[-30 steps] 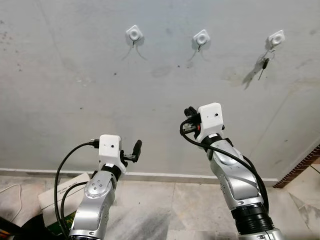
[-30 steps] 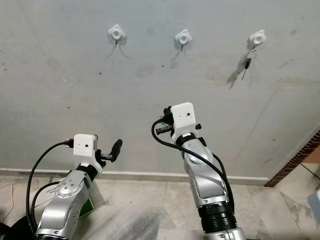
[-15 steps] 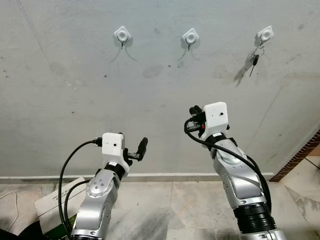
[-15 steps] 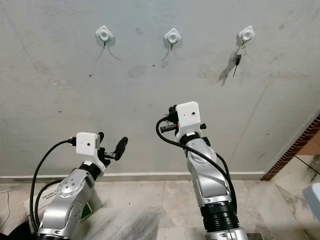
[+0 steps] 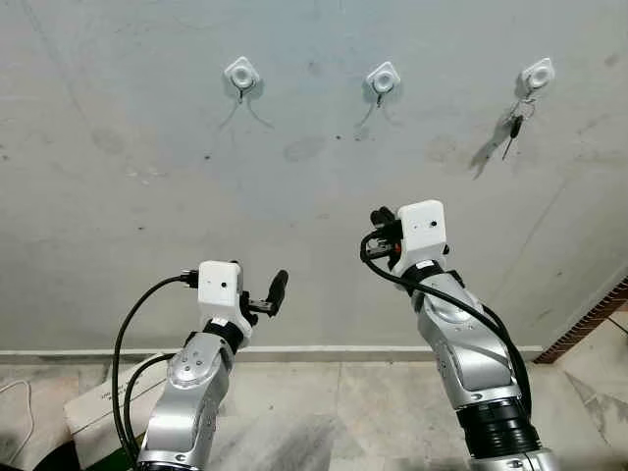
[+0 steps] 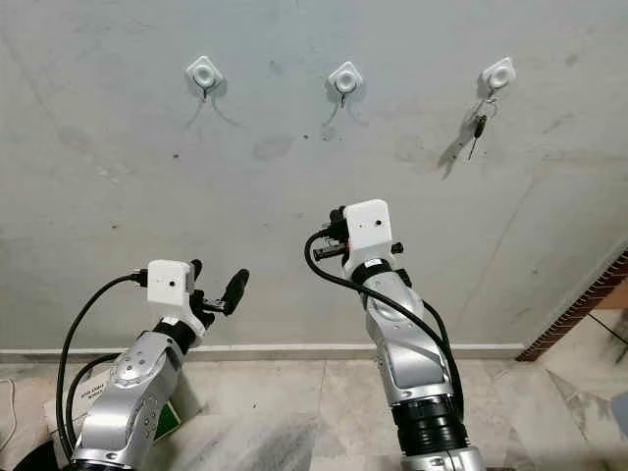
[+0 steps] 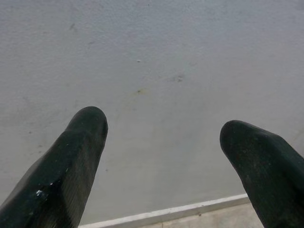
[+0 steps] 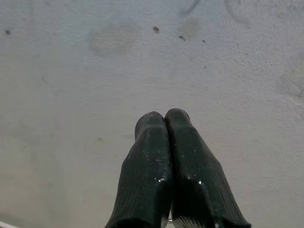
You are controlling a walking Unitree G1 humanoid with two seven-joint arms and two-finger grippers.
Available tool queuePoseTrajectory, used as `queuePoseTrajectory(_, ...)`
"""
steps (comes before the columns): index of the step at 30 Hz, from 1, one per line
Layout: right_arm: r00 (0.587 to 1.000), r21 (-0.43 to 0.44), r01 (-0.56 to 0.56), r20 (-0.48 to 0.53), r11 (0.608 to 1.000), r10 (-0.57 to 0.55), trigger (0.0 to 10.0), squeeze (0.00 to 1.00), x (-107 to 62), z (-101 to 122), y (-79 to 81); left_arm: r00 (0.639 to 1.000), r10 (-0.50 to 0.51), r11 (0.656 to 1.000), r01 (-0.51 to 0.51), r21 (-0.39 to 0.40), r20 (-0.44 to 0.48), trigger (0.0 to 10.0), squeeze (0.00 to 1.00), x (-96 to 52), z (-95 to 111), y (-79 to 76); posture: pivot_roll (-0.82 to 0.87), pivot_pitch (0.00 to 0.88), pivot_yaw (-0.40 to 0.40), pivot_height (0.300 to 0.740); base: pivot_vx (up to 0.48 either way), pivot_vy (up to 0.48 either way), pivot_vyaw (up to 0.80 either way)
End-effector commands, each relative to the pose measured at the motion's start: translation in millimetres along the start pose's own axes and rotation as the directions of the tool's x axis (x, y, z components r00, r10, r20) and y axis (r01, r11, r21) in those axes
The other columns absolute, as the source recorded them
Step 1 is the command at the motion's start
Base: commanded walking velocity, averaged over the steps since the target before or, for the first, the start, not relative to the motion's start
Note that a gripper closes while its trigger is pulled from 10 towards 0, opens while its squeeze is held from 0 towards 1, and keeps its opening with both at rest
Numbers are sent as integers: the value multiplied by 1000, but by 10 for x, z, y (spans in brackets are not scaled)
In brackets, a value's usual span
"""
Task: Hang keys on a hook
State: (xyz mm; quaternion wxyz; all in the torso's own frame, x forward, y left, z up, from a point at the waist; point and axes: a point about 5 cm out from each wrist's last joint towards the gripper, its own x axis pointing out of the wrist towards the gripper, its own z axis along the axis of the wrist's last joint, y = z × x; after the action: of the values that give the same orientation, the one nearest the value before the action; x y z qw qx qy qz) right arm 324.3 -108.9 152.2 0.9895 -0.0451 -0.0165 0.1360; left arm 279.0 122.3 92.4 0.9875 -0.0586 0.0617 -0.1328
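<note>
- Left eye view: the keys (image 5: 514, 126) hung from the rightmost hook (image 5: 537, 75) on the wall (image 5: 147, 147), as they had less than a second earlier.
- The middle hook (image 5: 383, 78) and left hook (image 5: 241, 73) stood bare.
- The right gripper (image 8: 165, 124), fingers pressed together and holding nothing, had drawn back well below the keys; the hanging looked done.
- The left gripper (image 7: 161, 133) stayed spread wide, low by the skirting.

I see a matt, stained plaster wall (image 5: 147, 118), glossy white plastic hooks (image 5: 240, 72), metal keys (image 5: 514, 125), brushed silver arms, glossy ribbed rubbery right gripper (image 8: 165, 116) fingers, polished stone floor (image 5: 334, 402).
</note>
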Motion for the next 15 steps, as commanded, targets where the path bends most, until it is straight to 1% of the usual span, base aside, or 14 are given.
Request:
queuePoseTrajectory(1, 1000, -4, 7, 19, 1000, -7, 10000, 0, -8, 38, -11, 1000, -3, 1000, 3, 17, 3, 10000, 0, -3, 11, -7, 39, 0, 7, 740, 379, 0, 0)
queuePoseTrajectory(15, 1000, -5, 1, 18, 1000, -1, 10000, 0, -5, 32, 8, 1000, 1, 1000, 0, 27, -19, 10000, 0, -16, -27, 8, 42, 0, 8, 740, 355, 0, 0)
